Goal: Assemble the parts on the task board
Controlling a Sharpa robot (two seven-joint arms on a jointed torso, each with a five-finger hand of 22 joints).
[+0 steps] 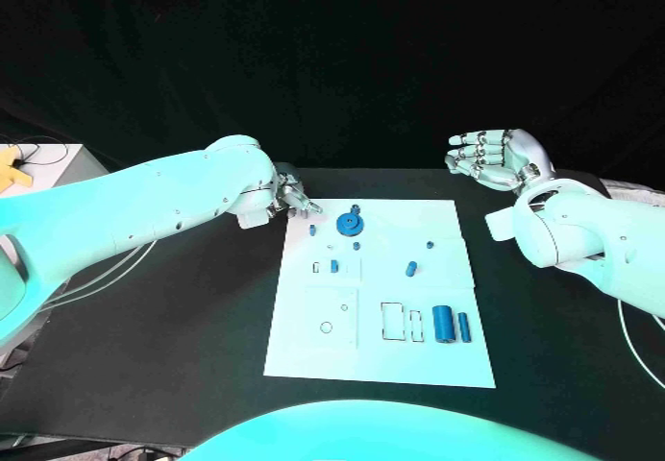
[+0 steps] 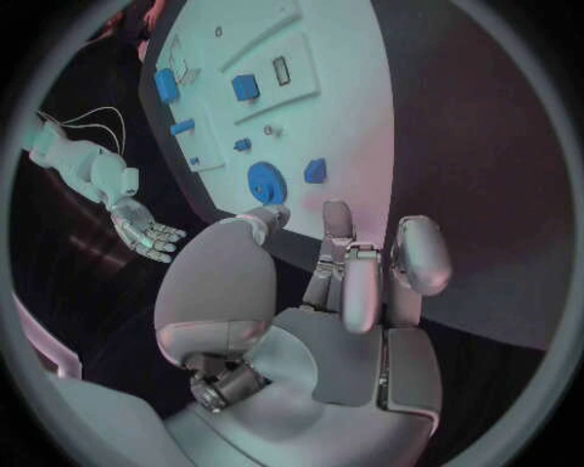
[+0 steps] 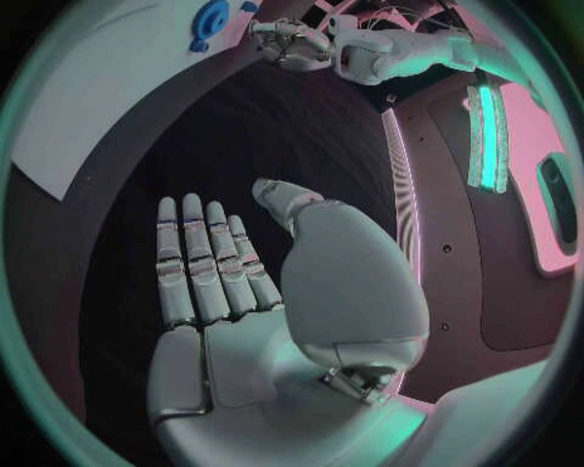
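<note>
We had the left hand (image 1: 287,198) at the task board's (image 1: 381,360) far-left corner, fingers loose, holding nothing. Blue gear (image 1: 352,225) lay just beside it on the board. Right hand (image 1: 493,159) was raised well apart, fingers half open, empty. Approach step IMO; next needs a pinch on the small blue block.

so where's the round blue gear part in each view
Head view: blue gear near the task board's far edge, close to the left hand.
Left wrist view: gear just beyond the fingertips.
Right wrist view: gear at the rim.
Shared landmark: the left hand beside the board's far corner.
</note>
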